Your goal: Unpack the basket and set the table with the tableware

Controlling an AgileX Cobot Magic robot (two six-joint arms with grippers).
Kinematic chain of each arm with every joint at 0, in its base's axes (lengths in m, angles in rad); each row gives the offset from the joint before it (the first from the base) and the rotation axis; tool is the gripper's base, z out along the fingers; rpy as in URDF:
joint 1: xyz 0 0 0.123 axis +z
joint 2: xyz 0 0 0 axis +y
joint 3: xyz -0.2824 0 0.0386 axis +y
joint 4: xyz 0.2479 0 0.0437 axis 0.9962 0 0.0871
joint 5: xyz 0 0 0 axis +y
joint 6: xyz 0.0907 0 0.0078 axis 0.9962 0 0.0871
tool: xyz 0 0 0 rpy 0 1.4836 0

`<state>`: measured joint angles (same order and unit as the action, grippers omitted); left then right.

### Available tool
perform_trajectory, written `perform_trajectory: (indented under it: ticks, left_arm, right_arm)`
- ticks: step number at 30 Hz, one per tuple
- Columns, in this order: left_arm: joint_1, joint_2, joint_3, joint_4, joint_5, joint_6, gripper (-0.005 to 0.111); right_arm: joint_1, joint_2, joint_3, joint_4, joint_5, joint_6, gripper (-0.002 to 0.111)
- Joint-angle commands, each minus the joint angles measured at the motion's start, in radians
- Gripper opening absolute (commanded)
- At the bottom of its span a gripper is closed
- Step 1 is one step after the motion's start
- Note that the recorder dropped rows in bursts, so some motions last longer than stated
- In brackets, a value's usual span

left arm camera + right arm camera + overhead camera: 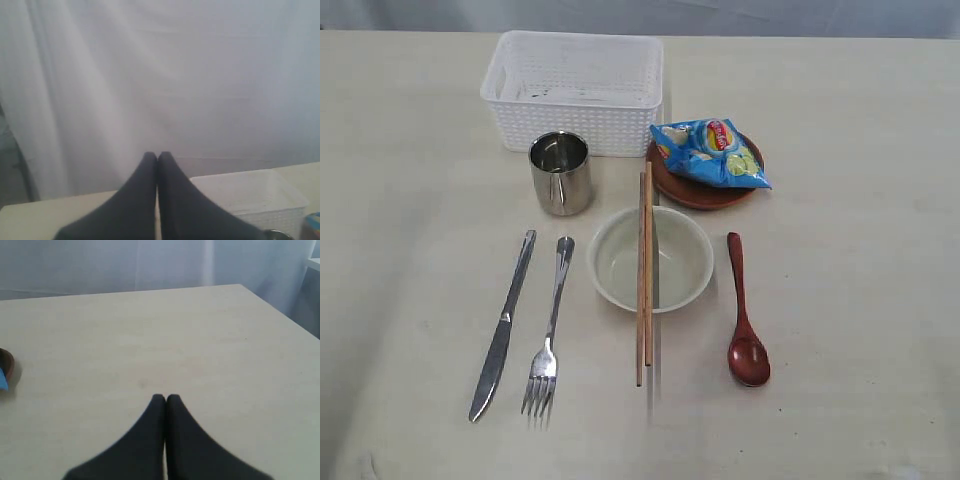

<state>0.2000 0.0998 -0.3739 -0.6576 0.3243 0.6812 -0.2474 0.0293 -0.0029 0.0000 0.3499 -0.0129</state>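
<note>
Steel knife (503,325), fork (552,320) and cup (561,175), bowl (615,265), plate (695,190), spoon (745,335) and chopsticks (644,300) are laid on the table (860,300) before the seemingly emptied basket (580,125), left gripper (157,156) and right gripper (165,398) are each pressed together, so little is judged left.

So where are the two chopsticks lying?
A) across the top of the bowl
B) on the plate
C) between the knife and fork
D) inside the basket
A: the chopsticks lie side by side across the cream bowl, resting on its rim.
</note>
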Motion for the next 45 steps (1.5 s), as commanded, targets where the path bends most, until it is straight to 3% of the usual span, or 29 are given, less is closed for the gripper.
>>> perform_trajectory:
  ticks: [1,12,14,18,21,25,34,39,45]
  left_arm:
    - [0.076,-0.006,0.007,-0.013,-0.001,-0.001,0.000]
    - [0.086,-0.013,0.015,0.007,-0.003,-0.031,0.000]
    - [0.086,-0.031,0.030,0.157,-0.005,-0.177,0.000]
    - [0.086,-0.060,0.084,0.563,-0.039,-0.661,0.000]
    - [0.081,-0.086,0.146,0.733,-0.100,-0.843,0.000]
    - [0.029,-0.100,0.244,0.744,-0.201,-0.854,0.000]
    - [-0.140,-0.100,0.340,0.851,-0.202,-0.854,0.000]
    - [-0.146,-0.100,0.374,0.863,-0.184,-0.864,0.000]
    - [-0.146,-0.100,0.374,0.863,-0.033,-0.929,0.000]
  right_arm:
    - [-0.007,-0.006,0.003,0.000,-0.003,0.001,0.000]
    - [-0.007,-0.006,0.003,0.000,-0.003,0.001,0.000]
    - [-0.007,-0.006,0.003,0.000,-0.003,0.001,0.000]
    - [-0.007,-0.006,0.003,0.000,-0.003,0.001,0.000]
    - [-0.007,-0.006,0.003,0.000,-0.003,0.001,0.000]
    - [-0.007,-0.006,0.003,0.000,-0.003,0.001,0.000]
    - [-0.007,-0.006,0.003,0.000,-0.003,0.001,0.000]
    - [-0.007,-0.006,0.003,0.000,-0.003,0.001,0.000]
    - [-0.007,-0.006,0.003,0.000,-0.003,0.001,0.000]
